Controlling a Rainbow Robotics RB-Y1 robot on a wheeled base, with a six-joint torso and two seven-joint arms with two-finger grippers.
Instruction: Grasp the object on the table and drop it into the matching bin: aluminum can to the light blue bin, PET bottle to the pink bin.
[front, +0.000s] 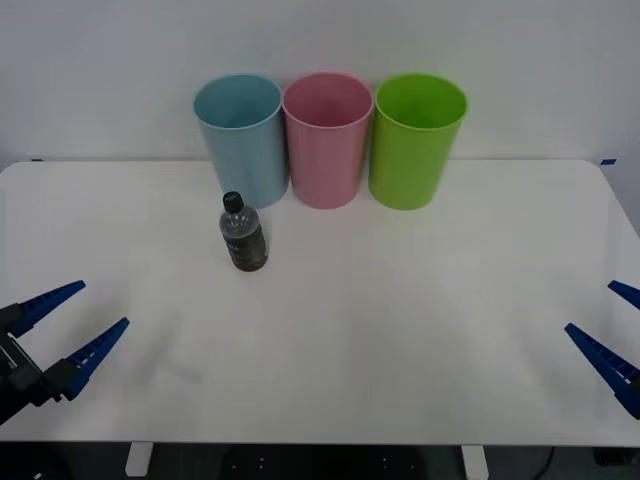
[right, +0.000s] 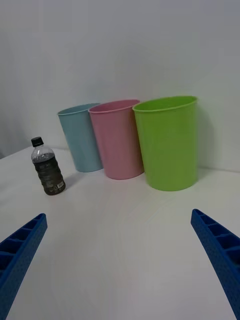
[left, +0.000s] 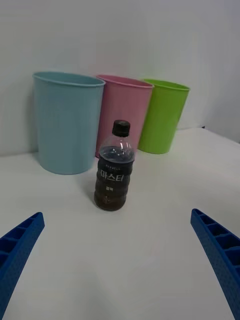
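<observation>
A small PET bottle (front: 242, 233) (right: 48, 168) (left: 115, 167) with a black cap and dark body stands upright on the white table (front: 380, 330), just in front of the light blue bin (front: 242, 138) (right: 80, 137) (left: 66, 121). The pink bin (front: 327, 138) (right: 118, 138) (left: 123, 111) stands right beside the blue one. My left gripper (front: 80, 318) (left: 120, 270) hovers open at the table's front left, pointed at the bottle from a distance. At the front right edge my right gripper (front: 612, 328) (right: 120, 270) is open, holding nothing.
A lime green bin (front: 415, 140) (right: 167, 142) (left: 163, 116) stands to the right of the pink one, the three in a row along the table's far edge against a white wall. Bare tabletop lies between the grippers and the bottle.
</observation>
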